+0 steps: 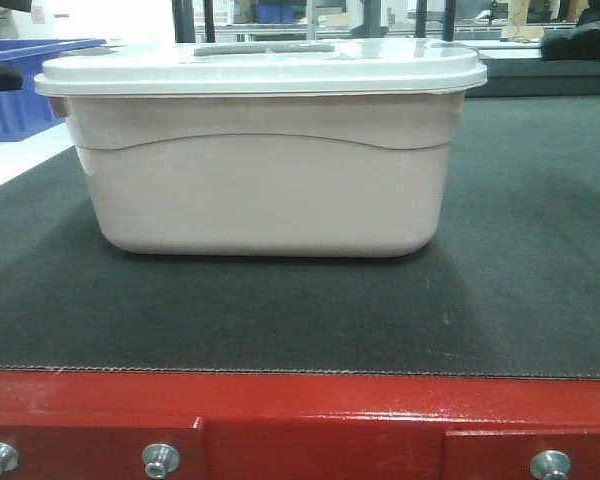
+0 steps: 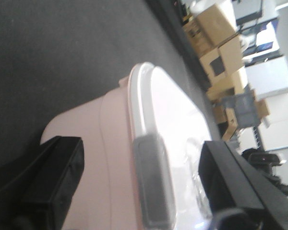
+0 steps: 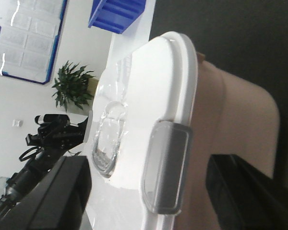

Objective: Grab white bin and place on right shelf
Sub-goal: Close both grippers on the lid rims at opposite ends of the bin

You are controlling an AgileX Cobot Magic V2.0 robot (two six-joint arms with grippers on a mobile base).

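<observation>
Exterior front-facing view: red frame [image 1: 300, 410] nearest; dark-matted tabletop [image 1: 520, 250] behind it.
White bin [image 1: 270, 190]: upright on the tabletop, near its front edge, lid [image 1: 260, 68] seated.
Left hand [image 2: 139, 153]: fingers spread wide, straddling one end of the bin at a grey clip [image 2: 153, 187]; one finger on the lid side, one on the wall side; contact cannot be told.
Right hand [image 3: 149, 167]: spread likewise across the opposite end; gripping nothing.
Blue crate [image 1: 20, 85]: beyond the bin, to the left.
Right shelf: not in view.
Risk, lid: a squeeze taken on the lid or clip would likely lift the lid alone, and the tub drops.
Risk, walls: the smooth rounded walls would likely slip under uneven pressure, and the bin tilts.
</observation>
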